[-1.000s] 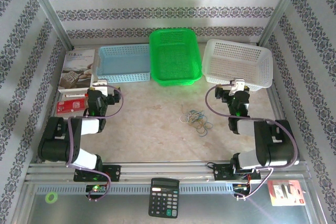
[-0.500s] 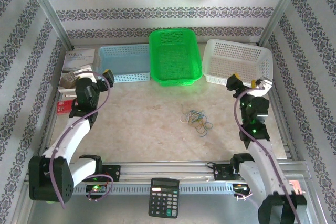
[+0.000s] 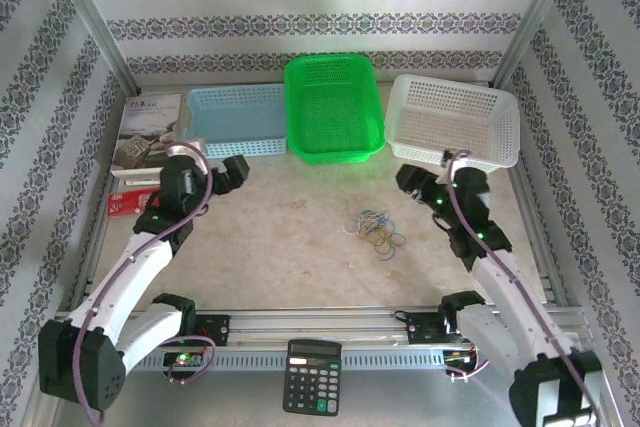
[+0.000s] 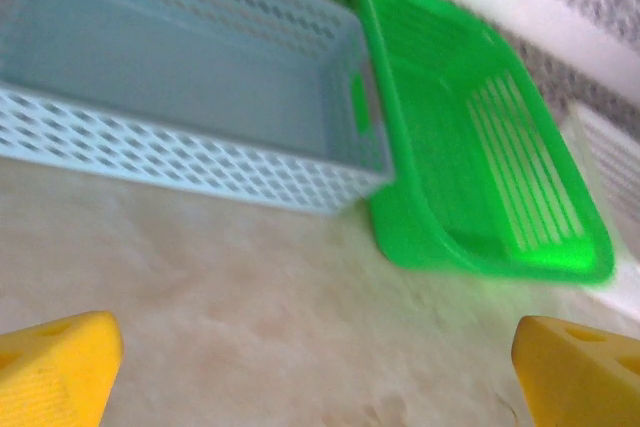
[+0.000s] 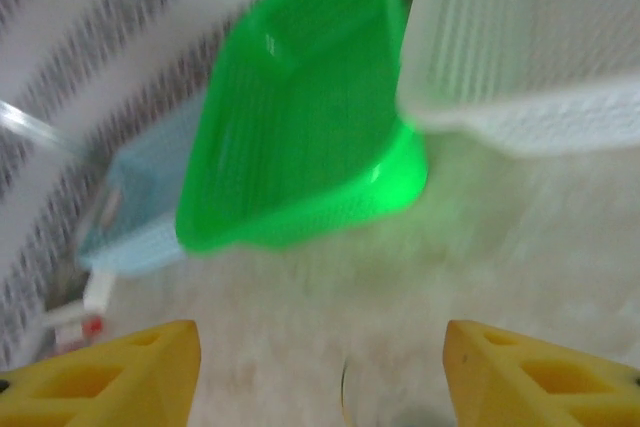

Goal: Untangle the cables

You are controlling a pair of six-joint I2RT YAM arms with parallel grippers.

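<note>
From above, cables [image 3: 374, 229] lie between left pincer [image 3: 236, 169] and right pincer [image 3: 413, 182], both agape (wrists face green basket [image 4: 470, 167]).

top external: high behind arm bases, looks down on whole table [image 3: 300, 247] | left wrist: low behind left gripper [image 4: 318, 372], near, faces blue basket [image 4: 150, 142] and green basket [image 4: 470, 197] | right wrist: low behind right gripper [image 5: 318, 372], faces white basket [image 5: 520, 117] | shared: green basket, all views
</note>
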